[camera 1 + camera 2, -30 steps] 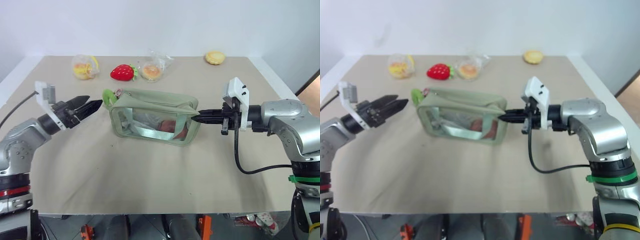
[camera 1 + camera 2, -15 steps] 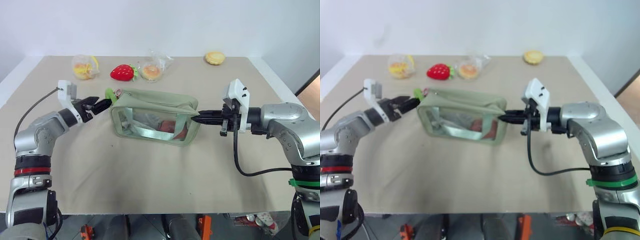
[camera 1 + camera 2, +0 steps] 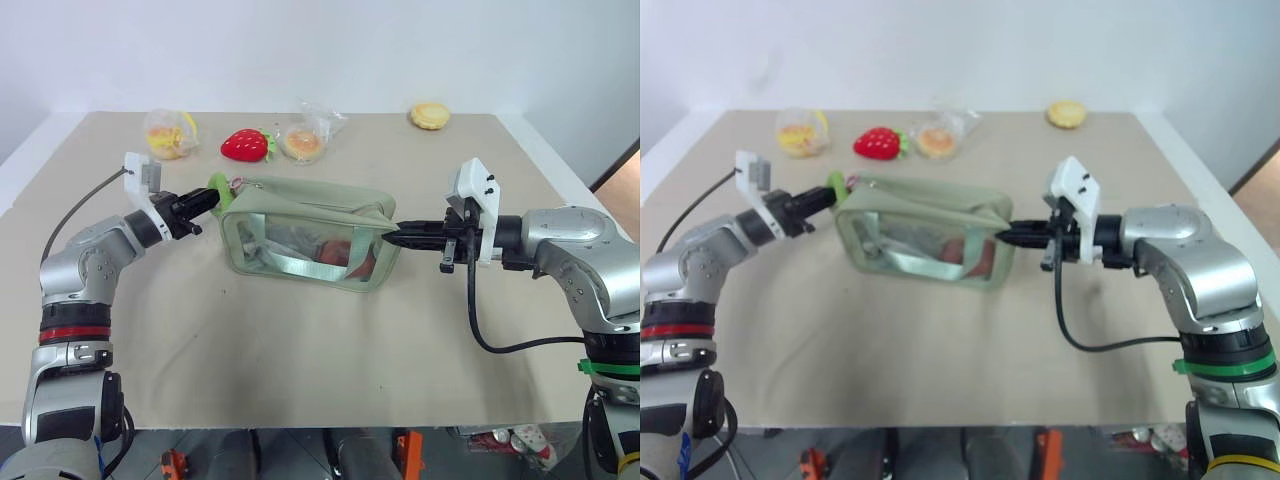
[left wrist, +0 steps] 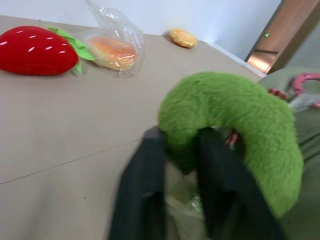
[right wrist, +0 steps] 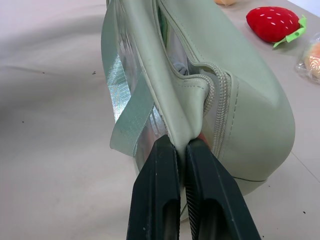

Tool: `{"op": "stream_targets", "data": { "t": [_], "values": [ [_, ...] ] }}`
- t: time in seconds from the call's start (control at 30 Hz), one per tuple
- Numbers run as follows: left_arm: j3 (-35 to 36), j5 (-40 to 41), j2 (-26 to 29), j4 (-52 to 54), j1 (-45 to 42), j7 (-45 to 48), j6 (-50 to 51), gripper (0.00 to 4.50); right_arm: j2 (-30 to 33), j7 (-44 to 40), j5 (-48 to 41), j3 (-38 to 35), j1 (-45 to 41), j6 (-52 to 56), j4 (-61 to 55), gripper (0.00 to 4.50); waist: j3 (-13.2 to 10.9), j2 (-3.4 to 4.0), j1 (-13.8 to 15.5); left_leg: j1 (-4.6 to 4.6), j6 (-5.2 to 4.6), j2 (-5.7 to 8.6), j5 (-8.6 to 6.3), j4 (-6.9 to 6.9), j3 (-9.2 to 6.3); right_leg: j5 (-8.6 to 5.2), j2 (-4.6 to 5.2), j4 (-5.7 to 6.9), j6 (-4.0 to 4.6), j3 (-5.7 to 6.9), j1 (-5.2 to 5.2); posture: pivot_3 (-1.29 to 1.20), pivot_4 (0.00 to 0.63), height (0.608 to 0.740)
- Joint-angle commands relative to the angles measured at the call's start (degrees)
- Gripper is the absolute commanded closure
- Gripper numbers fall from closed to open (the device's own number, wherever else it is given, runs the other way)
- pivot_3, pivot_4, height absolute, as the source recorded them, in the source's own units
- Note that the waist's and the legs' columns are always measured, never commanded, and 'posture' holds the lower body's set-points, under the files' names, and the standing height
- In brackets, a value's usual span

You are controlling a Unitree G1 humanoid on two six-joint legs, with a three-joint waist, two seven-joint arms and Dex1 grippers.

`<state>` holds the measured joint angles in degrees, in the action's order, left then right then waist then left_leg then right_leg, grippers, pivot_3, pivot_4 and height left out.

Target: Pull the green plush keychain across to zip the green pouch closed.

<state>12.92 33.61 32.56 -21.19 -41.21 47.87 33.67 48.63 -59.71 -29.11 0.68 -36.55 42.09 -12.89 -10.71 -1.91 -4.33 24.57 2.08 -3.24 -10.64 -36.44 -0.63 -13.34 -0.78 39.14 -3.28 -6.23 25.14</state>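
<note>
The green pouch (image 3: 305, 232) lies in the middle of the table, its zipper gaping near the right end. The green plush keychain (image 3: 216, 187) hangs at the pouch's left end on a pink clasp (image 4: 306, 80). My left gripper (image 3: 203, 201) is shut on the green plush keychain (image 4: 235, 120); its black fingers (image 4: 142, 195) pinch the ring's lower curve. My right gripper (image 3: 392, 237) is shut on the pouch's right end, and its fingers (image 5: 160, 190) squeeze a fold of fabric (image 5: 177, 125) beside the zipper.
A red plush strawberry (image 3: 246, 145) lies behind the pouch. Clear bags of food sit beside it at the back left (image 3: 168, 134) and back centre (image 3: 305, 138). A round bun (image 3: 430, 115) rests near the table's far right edge.
My left gripper moved right to the pouch's left end and went from open to shut on the green plush keychain. The right gripper and the pouch stayed still.
</note>
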Motion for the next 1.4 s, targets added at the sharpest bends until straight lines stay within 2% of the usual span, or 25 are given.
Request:
{"op": "stream_targets", "data": {
  "t": [0.03,0.33,0.47,0.63,0.87,1.03,1.17,1.23,1.27,1.4],
  "values": [
    [0.30,-1.60,0.55,3.22,-0.65,-0.38,-2.99,4.47,-0.14,-0.23,-0.87,-1.21,-1.07,-0.71,-1.33,4.50,0.00,0.00,0.00,0.00,0.00,0.00,0.00,0.00,0.00,0.00,0.00,0.00,0.00,0.00,0.00,0.00,0.150,0.740],
    [-2.69,-7.88,-2.51,3.11,-8.65,-3.01,-13.90,4.47,-0.27,-0.45,-0.70,-0.92,-1.31,-0.78,-1.11,4.50,-0.01,-0.02,0.10,0.03,0.01,0.03,0.02,-0.05,-0.02,0.04,0.00,0.00,-0.05,-0.01,-0.01,0.00,0.150,0.740],
    [-8.91,-14.87,-3.70,0.73,-11.38,-0.07,-23.26,4.47,-0.20,-0.06,-1.03,-1.69,-0.96,-0.45,-1.49,4.50,0.00,-0.01,0.11,0.01,0.02,0.06,0.02,-0.03,-0.01,0.04,0.00,0.00,-0.06,-0.05,-0.02,0.00,0.150,0.740],
    [-13.02,-18.76,-5.44,-1.32,-14.70,3.71,-30.91,4.47,0.18,0.54,-1.36,-2.59,-0.23,0.04,-2.26,4.50,-0.01,-0.01,0.10,0.04,0.01,0.12,0.02,-0.03,0.01,0.04,0.04,-0.02,-0.08,-0.10,-0.01,0.00,0.150,0.740],
    [-19.62,-23.66,-4.63,-0.32,-16.40,12.89,-38.86,4.47,0.55,1.57,-2.20,-3.71,0.80,1.03,-3.53,4.50,0.00,-0.01,0.20,0.05,0.01,0.20,0.02,-0.03,0.01,0.00,0.10,-0.02,-0.13,-0.12,-0.03,0.00,0.150,0.740],
    [-21.00,-23.47,-4.92,1.16,-18.50,17.19,-39.14,4.47,0.51,2.07,-2.50,-3.89,1.15,1.33,-3.97,4.50,0.00,-0.01,0.19,0.04,0.00,0.21,0.03,-0.06,0.00,0.01,0.11,-0.02,-0.18,-0.12,-0.06,0.00,0.150,0.740],
    [-17.70,-17.56,-7.89,2.65,-22.26,17.05,-32.70,4.47,0.21,2.25,-2.50,-3.54,0.97,1.18,-3.74,4.50,-0.01,-0.01,0.18,0.07,0.00,0.21,0.03,-0.09,-0.02,0.01,0.11,-0.02,-0.20,-0.10,-0.05,0.00,0.150,0.740],
    [-14.11,-11.67,-9.29,3.64,-25.07,15.93,-25.81,4.47,0.02,2.37,-2.44,-3.18,0.82,1.10,-3.63,4.50,-0.02,-0.02,0.05,0.08,0.00,0.22,0.03,-0.10,-0.02,0.01,0.11,-0.02,-0.21,-0.11,-0.05,0.00,0.150,0.740],
    [-12.83,-9.58,-9.71,4.06,-26.02,15.51,-23.21,3.95,-0.04,2.39,-2.43,-3.06,0.76,1.08,-3.57,4.50,-0.02,-0.02,0.00,0.10,0.00,0.21,0.03,-0.10,-0.02,0.01,0.10,-0.02,-0.22,-0.11,-0.01,0.00,0.150,0.740],
    [-10.98,-6.17,-9.18,5.31,-27.10,15.61,-17.67,2.73,-0.31,2.26,-2.35,-2.71,0.28,0.69,-3.07,4.50,-0.01,0.00,-0.20,0.07,-0.01,0.20,0.02,-0.03,-0.06,-0.01,0.06,-0.02,-0.22,-0.11,0.00,0.00,0.150,0.740]
  ]
}}
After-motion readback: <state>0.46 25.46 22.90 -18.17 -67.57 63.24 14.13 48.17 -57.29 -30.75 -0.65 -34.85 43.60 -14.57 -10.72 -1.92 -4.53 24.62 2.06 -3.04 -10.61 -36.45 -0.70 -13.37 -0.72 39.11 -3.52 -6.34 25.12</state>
